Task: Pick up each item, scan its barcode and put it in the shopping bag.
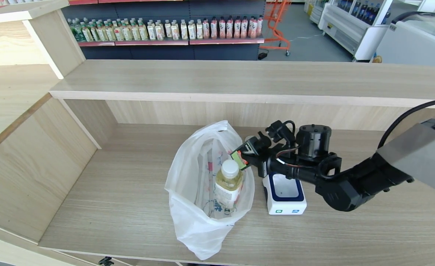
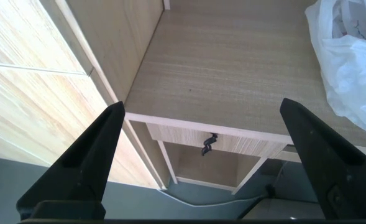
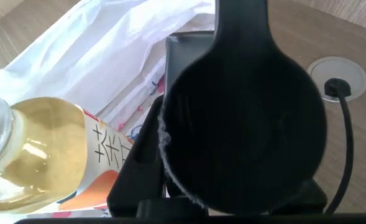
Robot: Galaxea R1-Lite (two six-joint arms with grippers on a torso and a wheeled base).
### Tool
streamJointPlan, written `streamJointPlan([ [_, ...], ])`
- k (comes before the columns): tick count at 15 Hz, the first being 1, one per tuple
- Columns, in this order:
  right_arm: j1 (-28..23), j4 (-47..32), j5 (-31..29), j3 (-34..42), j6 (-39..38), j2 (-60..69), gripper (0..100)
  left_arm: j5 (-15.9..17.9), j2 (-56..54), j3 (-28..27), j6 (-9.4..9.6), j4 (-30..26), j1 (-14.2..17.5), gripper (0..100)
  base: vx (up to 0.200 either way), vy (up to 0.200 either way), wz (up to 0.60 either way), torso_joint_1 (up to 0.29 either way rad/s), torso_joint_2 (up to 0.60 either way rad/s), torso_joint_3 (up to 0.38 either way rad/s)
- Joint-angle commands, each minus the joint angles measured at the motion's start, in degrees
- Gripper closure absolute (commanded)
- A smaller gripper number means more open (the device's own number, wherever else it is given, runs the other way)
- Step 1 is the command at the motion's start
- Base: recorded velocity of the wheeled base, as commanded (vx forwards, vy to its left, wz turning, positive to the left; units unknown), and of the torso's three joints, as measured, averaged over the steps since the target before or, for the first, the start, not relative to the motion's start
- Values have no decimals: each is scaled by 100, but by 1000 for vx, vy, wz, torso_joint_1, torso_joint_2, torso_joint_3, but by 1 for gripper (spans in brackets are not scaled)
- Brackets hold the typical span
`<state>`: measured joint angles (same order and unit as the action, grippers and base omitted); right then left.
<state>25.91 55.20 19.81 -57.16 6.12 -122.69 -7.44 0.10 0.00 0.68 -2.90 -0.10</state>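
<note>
A white plastic shopping bag (image 1: 199, 192) stands open in the middle of the wooden counter. Inside it stands a bottle (image 1: 228, 183) of pale yellow drink with a white cap. My right gripper (image 1: 244, 158) is at the bag's right rim, shut on a small dark item (image 1: 240, 159) with a green and orange end. The right wrist view has the bottle (image 3: 33, 155) and bag (image 3: 77, 56) close below, behind a dark round shape (image 3: 245, 118) I cannot identify. My left gripper (image 2: 201, 162) hangs open over the counter's front edge, well left of the bag (image 2: 350, 56).
A white and blue barcode scanner (image 1: 284, 192) sits on the counter just right of the bag, under my right arm. A raised wooden ledge (image 1: 239, 79) runs along the back and a wooden side wall (image 1: 29, 166) closes the left. A cable grommet (image 3: 336, 78) is set into the counter.
</note>
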Motion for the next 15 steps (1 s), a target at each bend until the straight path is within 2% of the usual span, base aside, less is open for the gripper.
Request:
streamJointPlan([
  [1,81,246,5,-129,12,-493,100,-3,-1,0,2,0,1,0,0,0,0,0,0,0],
  [8,152,378,5,-753,416,-1126,100,-3,-1,0,2,0,1,0,0,0,0,0,0,0],
  [15,204,360,5,-1131,416,-1372,100,-3,-1,0,2,0,1,0,0,0,0,0,0,0],
])
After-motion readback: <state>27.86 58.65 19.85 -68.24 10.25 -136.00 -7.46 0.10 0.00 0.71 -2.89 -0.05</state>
